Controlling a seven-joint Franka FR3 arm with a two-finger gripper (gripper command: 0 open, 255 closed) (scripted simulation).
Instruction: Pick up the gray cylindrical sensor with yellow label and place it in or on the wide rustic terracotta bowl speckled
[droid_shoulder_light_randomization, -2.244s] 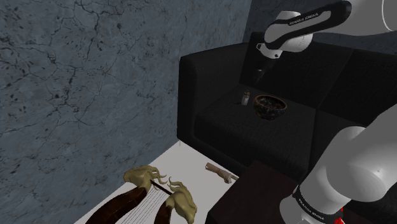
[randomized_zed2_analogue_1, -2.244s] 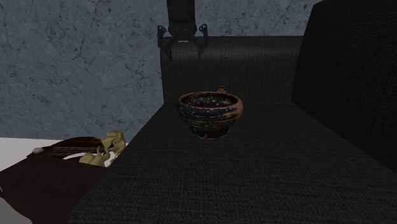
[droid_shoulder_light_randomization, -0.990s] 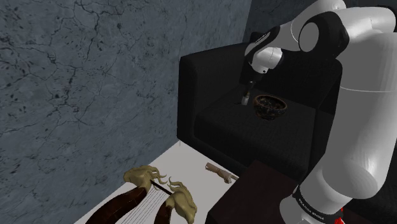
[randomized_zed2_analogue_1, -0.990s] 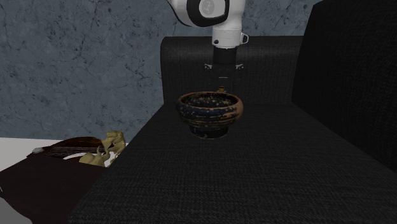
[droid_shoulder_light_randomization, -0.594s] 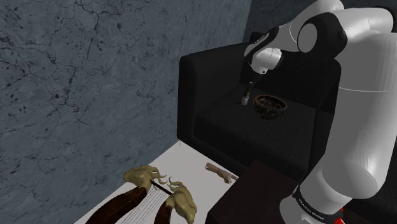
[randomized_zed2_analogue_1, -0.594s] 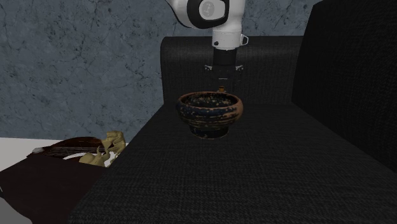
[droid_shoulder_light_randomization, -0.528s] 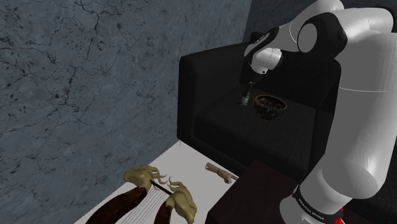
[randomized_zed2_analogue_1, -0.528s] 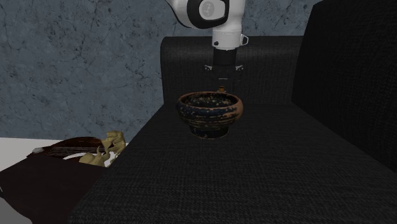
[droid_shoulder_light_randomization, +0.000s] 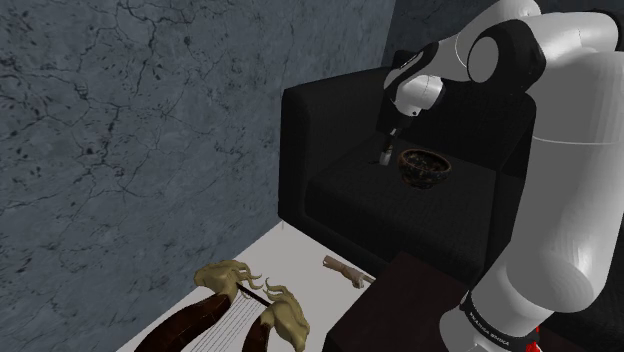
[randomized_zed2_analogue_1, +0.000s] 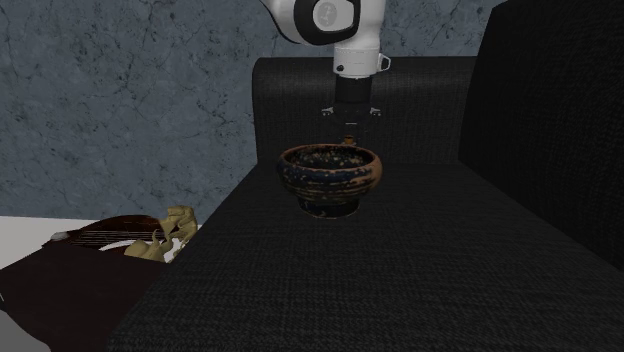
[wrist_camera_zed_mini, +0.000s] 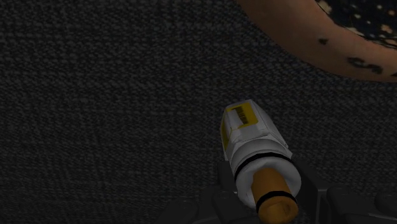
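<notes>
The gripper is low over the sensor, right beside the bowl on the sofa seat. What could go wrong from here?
1. The grey cylindrical sensor stands close to the speckled terracotta bowl, so a low carry could strike the bowl's raised rim and shove it.
2. The sensor is a narrow, upright cylinder on the black sofa seat. A sideways nudge from the gripper could tip it over.

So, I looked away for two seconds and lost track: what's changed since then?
The arm swung down from high above the sofa, bringing the claw down over the sensor. The sensor stayed standing on the seat, and the bowl beside it did not move.
</notes>
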